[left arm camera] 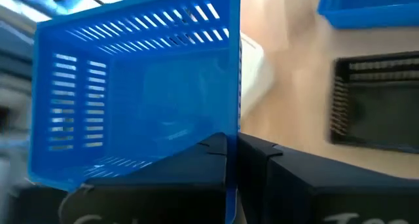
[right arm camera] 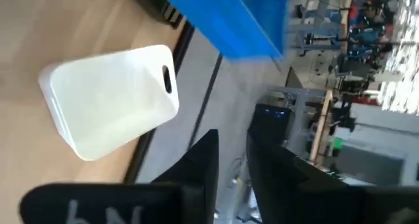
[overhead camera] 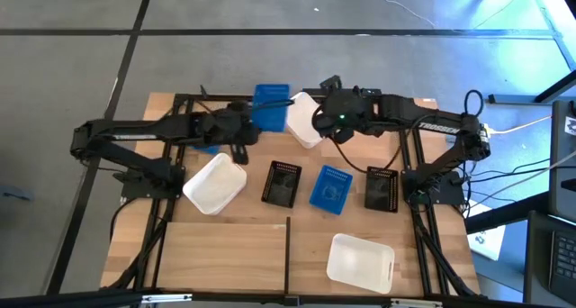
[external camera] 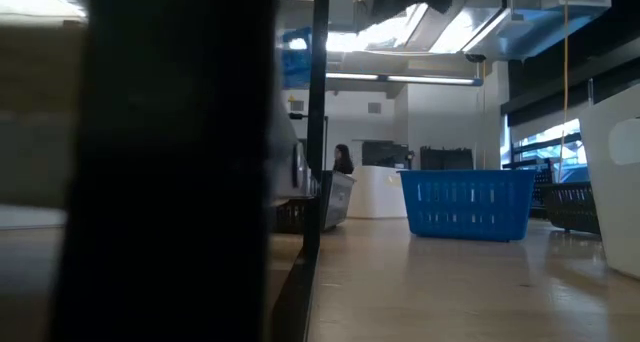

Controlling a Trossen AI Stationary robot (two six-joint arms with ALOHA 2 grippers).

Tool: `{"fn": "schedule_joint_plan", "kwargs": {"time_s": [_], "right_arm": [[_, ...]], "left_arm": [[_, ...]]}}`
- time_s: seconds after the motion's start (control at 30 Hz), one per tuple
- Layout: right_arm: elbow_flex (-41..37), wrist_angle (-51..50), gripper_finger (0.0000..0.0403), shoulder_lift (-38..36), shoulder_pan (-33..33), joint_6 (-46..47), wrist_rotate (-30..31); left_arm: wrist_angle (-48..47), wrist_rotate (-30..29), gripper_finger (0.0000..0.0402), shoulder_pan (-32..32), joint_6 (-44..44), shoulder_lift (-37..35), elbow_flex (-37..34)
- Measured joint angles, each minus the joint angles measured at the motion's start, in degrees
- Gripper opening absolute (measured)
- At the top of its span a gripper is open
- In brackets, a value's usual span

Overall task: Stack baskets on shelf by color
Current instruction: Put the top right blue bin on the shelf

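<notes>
My left gripper [overhead camera: 246, 128] is shut on a blue slotted basket [overhead camera: 271, 105], which it holds up over the far middle of the shelf [overhead camera: 225, 254]. The same basket shows high up in the low view [external camera: 293, 57]. My right gripper [right arm camera: 232, 145] stands open just right of a white basket [overhead camera: 302, 119], with only the floor showing between its fingers. That white basket [right arm camera: 111, 103] lies on the board near the far rail, a closed face and a handle hole turned to the right wrist camera. My left gripper pinches one wall of the blue basket [left arm camera: 233, 129], one finger inside the basket and one outside. The fingers come from the table's left, slanting down. The basket is lifted clear and tipped, its open side toward the wrist camera.
On the board's middle lie a white basket [overhead camera: 214, 184], a black basket [overhead camera: 282, 182], a blue basket [overhead camera: 329, 186] and another black one [overhead camera: 382, 189]. A further white basket [overhead camera: 360, 261] sits near the front right. Black rails [overhead camera: 287, 254] cross the board. A person [external camera: 343, 160] is far behind.
</notes>
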Motion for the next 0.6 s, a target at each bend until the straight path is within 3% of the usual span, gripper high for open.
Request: {"fn": "schedule_joint_plan", "kwargs": {"time_s": [0.33, 0.6], "right_arm": [[0.0, 1.8, 0.0081, -5.2, -0.9, 6.3, -3.5], [0.0, 7.2, 0.0081, -6.3, -0.8, 8.9, -3.6]], "left_arm": [[-12.7, 4.5, 0.0000, -8.5, -33.6, -12.9, 0.0], [-15.5, 14.7, 0.0000, -20.2, -46.9, -18.2, 0.1]]}}
